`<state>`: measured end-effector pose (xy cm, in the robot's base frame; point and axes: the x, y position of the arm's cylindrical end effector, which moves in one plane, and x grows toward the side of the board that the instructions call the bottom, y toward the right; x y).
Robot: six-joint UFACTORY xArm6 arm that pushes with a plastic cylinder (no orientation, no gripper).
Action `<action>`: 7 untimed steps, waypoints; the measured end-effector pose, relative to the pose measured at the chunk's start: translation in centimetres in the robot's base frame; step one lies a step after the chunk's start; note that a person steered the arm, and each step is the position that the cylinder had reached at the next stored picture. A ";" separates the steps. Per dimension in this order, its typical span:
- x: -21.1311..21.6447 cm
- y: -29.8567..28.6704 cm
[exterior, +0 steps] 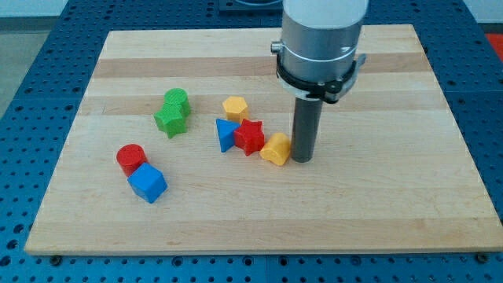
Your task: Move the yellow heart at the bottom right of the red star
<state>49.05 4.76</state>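
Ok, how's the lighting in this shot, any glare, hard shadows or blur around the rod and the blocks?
Camera view: light is even and soft, with no glare on the wooden board. Shadows are faint, just small dark patches under the blocks and beside my tip, which sits right of the yellow heart. The red star and the other blocks look sharp, with no blur.

- Bright, even light from overhead; sharp focus throughout.
- Short soft shadows sit close beneath the blocks on the wooden board (259, 212).
- No glare; board edges look straight.
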 end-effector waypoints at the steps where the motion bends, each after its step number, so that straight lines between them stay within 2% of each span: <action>1: 0.0 -2.6; 3: 3.3 -10.1; 4: 3.4 -12.9; 7: -2.1 -17.3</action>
